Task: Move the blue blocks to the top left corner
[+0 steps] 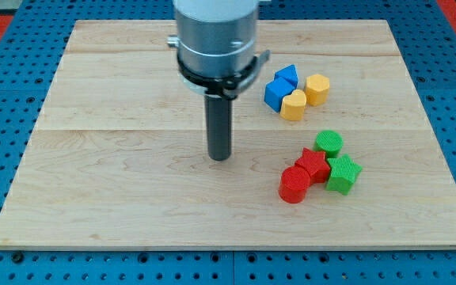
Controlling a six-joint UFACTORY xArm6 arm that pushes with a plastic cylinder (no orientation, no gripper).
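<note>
Two blue blocks sit close together at the view's upper right: a blue triangular block [287,75] and, just below it, a blue cube-like block [276,93]. My tip [219,157] stands near the board's middle, to the left of and below the blue blocks, well apart from them. It touches no block. The rod hangs from the grey arm head [216,36] at the view's top centre.
Two yellow blocks sit close to the blue ones: one [294,104] just below right, one [317,89] to the right. Lower right lies a cluster: green cylinder [328,143], green star [343,173], red star [313,165], red cylinder [294,185]. The wooden board [117,182] rests on a blue pegboard.
</note>
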